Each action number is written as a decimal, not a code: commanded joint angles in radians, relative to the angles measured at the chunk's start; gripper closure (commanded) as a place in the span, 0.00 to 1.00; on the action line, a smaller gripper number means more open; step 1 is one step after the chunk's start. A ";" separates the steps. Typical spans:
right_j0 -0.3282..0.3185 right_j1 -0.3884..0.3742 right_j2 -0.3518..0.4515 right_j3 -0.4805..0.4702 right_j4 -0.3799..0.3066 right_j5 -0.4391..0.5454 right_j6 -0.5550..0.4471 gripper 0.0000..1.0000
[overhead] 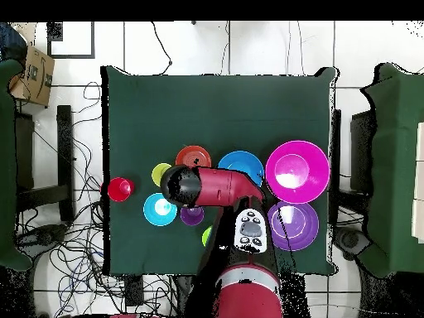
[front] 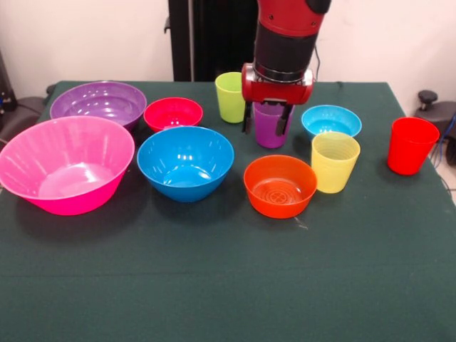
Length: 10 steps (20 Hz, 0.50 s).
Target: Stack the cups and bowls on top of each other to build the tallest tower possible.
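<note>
Front view: six bowls (front: 185, 162), four cups (front: 335, 162)

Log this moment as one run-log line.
arm: in front of purple cup | gripper: fingers in front of cup, open | stacking: none yet | blue bowl: empty | other cups, bowls: apart on table

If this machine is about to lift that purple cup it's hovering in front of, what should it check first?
1. Gripper lined up over the purple cup: not ok; its fingers hang in front of the cup.
2. Grip closed on the cup: no; the fingers are open.
3. Cup standing upright: ok.
4. Room around the cup: ok, though the lime green cup and the light blue bowl stand close on either side.
5. Somewhere to stack: ok; the medium blue bowl sits empty and upright.
6. Tower started: not ok; everything stands apart on the table.
</note>
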 commanded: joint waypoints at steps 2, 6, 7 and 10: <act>-0.005 0.088 0.080 -0.059 0.011 -0.012 0.121 0.00; -0.005 0.114 0.085 -0.070 0.012 -0.041 0.126 0.00; -0.006 0.120 0.086 -0.075 0.012 -0.046 0.126 0.00; -0.009 0.128 0.088 -0.082 0.012 -0.048 0.122 0.00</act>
